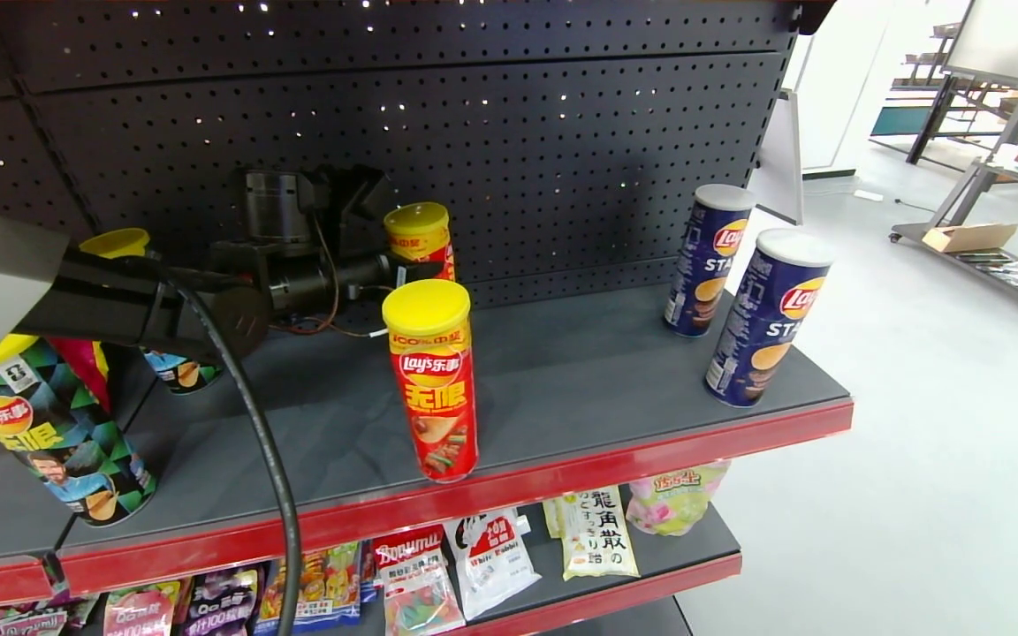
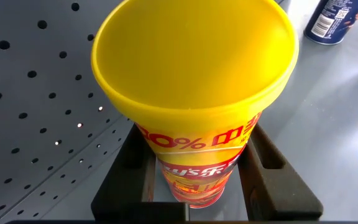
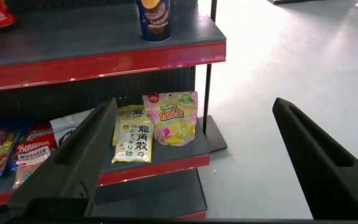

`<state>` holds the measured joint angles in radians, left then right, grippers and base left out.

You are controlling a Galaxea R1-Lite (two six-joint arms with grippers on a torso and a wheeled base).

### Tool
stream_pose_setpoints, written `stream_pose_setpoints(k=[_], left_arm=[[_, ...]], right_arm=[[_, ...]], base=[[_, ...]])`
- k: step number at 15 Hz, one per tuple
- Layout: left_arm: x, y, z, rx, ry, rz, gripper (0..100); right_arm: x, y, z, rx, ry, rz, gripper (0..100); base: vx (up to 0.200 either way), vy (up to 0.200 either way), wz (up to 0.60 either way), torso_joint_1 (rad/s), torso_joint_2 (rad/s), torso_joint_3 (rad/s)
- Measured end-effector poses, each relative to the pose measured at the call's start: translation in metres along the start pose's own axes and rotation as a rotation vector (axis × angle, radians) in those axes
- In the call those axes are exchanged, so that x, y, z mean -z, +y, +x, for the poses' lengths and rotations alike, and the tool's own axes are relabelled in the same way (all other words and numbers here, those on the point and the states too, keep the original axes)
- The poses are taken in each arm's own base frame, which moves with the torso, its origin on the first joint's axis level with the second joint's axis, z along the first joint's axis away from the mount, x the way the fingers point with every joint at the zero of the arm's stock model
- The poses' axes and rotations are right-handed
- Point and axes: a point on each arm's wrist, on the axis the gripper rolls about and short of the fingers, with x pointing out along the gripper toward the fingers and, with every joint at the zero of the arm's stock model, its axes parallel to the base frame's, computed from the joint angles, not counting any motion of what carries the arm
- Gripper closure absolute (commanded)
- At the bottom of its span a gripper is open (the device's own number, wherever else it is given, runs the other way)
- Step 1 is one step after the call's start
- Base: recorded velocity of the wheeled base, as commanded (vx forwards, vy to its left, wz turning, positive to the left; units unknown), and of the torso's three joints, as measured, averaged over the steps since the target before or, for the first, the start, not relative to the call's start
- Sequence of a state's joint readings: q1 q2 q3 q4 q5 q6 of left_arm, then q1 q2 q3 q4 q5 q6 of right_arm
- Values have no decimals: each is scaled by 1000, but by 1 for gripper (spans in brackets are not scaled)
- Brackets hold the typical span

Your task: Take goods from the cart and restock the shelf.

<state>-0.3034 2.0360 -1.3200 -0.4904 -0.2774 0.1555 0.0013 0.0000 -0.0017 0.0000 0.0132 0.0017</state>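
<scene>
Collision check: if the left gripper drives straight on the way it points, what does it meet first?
The red can held in the left gripper; behind that probably pegboard, depth unclear.

On the shelf (image 1: 562, 380), the left gripper (image 1: 405, 265) clasps the rear red can (image 1: 418, 231), at 12 o'clock from the front red can (image 1: 432, 380); 2 blue cans (image 1: 770, 318) stand at 2 o'clock.

left arm (image 1: 133, 305): showing a matte black link under a pale grey shell | cable (image 1: 272, 459): thick, black, hanging off it | wrist (image 1: 275, 208): carrying a grey metal cylinder, thin red wires (image 1: 319, 325) trailing | left gripper (image 1: 416, 262): black, fingers (image 2: 272, 180) showing rectangular slots | right gripper (image 3: 194, 106): showing long, matte black, tapering bars
</scene>
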Motion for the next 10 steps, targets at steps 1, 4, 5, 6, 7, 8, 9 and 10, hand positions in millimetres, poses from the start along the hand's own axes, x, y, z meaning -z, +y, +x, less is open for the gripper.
stream_pose_setpoints(k=[1,4,5,6,7,8,9,10], left_arm=[[0,0,0,0,0,-1,100],[0,0,2,-1,-10,3,100],[1,1,3,-1,-11,3,100],[2,1,4,-1,-9,3,100],[2,1,4,0,-7,2,100],[3,1,5,0,-5,2,100],[5,1,5,0,0,1,100],[6,0,5,1,4,0,100]], right_arm=[[0,0,0,0,0,0,0],[0,0,0,0,0,0,0],[0,0,0,0,0,0,0],[0,0,0,0,0,0,0],[0,0,0,0,0,0,0],[0,0,0,0,0,0,0],[0,0,0,0,0,0,0],[0,0,0,0,0,0,0]], base=[[0,0,0,0,0,0],[0,0,0,0,0,0],[0,0,0,0,0,0],[0,0,0,0,0,0],[0,0,0,0,0,0],[0,0,0,0,0,0],[0,0,0,0,0,0],[0,0,0,0,0,0]])
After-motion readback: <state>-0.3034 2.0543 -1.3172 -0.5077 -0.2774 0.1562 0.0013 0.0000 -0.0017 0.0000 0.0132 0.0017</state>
